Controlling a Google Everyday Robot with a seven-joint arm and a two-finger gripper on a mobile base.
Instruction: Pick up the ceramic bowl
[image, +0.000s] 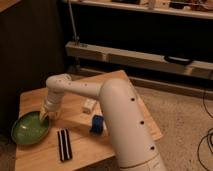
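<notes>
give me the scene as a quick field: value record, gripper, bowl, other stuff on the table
gripper: gripper low at the right rim of the ceramic bowl
bowl: green, shallow, resting on the table at its left edge
black block: black striped block lying flat to the right of the bowl, apart from it
blue object: blue object right of the block, next to the arm
white object: small white object near the table's middle
arm: white arm reaching from right to left over the table

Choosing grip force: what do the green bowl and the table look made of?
The bowl looks like glazed ceramic: glossy green, darker rim. The table looks like light, matte wood, though grain isn't clear. The end effector is at the bowl's right rim.
</notes>
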